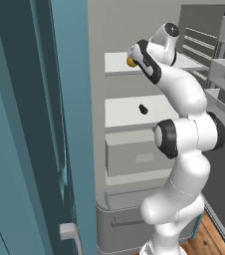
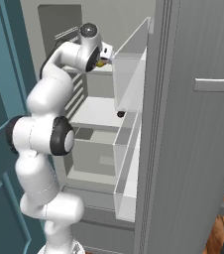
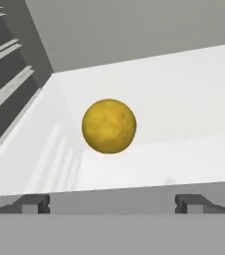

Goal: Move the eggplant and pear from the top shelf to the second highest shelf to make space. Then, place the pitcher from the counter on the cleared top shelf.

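Pear (image 3: 109,126), golden-yellow, mottled and nearly round, sits on white shelf; claw (image 3: 112,203) spread wide, empty

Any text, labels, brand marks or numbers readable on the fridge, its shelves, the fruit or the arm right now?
None: no readable text in any view.
The pear is plain yellow skin, no sticker.
The eggplant is a plain dark blob.
The top shelf, the second highest shelf and the grey drawer carry no label.

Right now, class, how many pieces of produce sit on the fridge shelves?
2. The pear sits on the top shelf, in front of the open gripper. The eggplant lies on the second shelf. The arm may hide others.
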Robot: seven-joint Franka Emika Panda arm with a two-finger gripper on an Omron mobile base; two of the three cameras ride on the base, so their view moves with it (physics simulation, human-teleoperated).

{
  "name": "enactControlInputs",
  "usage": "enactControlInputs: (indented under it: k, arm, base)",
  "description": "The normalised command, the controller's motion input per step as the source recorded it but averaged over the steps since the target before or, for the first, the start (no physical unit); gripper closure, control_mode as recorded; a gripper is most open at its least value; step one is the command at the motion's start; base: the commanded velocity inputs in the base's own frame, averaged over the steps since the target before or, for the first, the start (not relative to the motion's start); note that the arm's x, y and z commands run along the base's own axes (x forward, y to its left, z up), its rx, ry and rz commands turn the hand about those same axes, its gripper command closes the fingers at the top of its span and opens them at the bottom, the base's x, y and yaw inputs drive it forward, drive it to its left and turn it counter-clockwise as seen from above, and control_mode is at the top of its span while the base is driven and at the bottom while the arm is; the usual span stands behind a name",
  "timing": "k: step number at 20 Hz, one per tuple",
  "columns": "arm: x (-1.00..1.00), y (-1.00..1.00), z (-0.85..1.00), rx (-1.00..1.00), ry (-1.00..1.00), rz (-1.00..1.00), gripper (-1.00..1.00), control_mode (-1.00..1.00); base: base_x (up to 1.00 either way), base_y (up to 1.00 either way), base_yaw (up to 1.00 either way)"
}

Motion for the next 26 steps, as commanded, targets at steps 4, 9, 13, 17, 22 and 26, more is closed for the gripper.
enactControlInputs:
  k: [4, 9, 13, 17, 22, 26]
  arm:
    - [0.49, 0.06, -0.1, 0.0, 0.03, 0.0, -1.0, -1.0]
    - [0.48, 0.11, -0.11, 0.0, 0.02, 0.0, -1.0, -1.0]
    - [0.47, 0.05, -0.14, 0.0, 0.02, 0.0, -1.0, -1.0]
    - [0.46, 0.0, -0.15, 0.0, 0.0, 0.0, -1.0, -1.0]
    - [0.39, 0.0, -0.19, 0.0, 0.0, 0.0, 1.0, -1.0]
    - [0.27, 0.0, -0.29, 0.0, 0.0, 0.0, 1.0, -1.0]
  base:
    - [0.0, 0.0, 0.0]
    - [0.0, 0.0, 0.0]
    - [0.0, 0.0, 0.0]
    - [0.0, 0.0, 0.0]
    - [0.0, 0.0, 0.0]
    - [0.0, 0.0, 0.0]
